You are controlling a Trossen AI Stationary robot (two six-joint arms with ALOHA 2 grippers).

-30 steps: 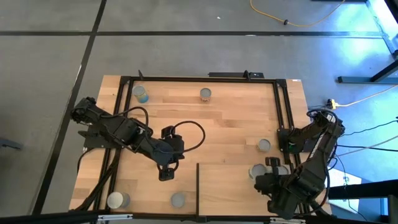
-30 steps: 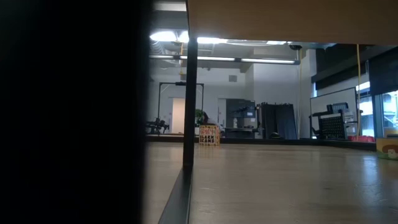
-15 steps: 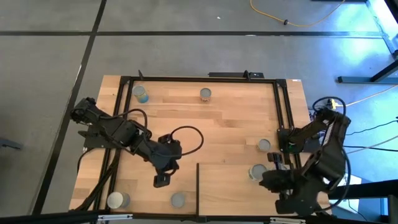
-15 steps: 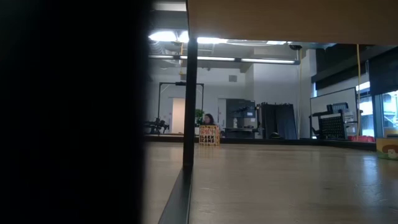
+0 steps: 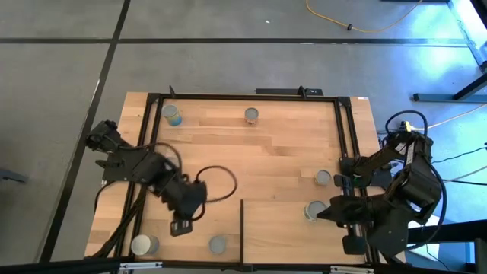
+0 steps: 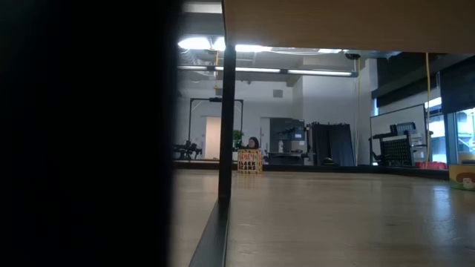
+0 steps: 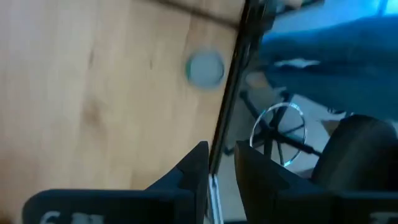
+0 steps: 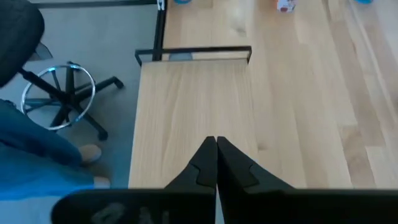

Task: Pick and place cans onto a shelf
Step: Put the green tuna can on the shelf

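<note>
Several cans stand upright on the plank table: two at the far edge (image 5: 173, 115) (image 5: 251, 115), one at the right (image 5: 323, 177), two at the near edge (image 5: 143, 245) (image 5: 218, 245). Another can (image 5: 313, 211) stands on the pale shelf (image 5: 281, 236), close to its far edge. My left gripper (image 5: 181, 226) hangs open over the near left of the table. It points down toward a near-edge can (image 7: 205, 67) and touches nothing. My right gripper (image 8: 216, 146) is shut and empty above the shelf (image 8: 193, 106), to the right of the can there.
A black frame (image 5: 243, 97) runs round the table, and the shelf's dark edge strip (image 5: 242, 228) stands up at mid-table. An office chair (image 8: 59, 93) and a person's leg in jeans (image 8: 37, 168) are beyond the near edge. The low view is partly blocked by something dark.
My left gripper has swung toward the table's near left corner and turned at the wrist. My right gripper has risen near the can on the shelf, which stays standing there.
</note>
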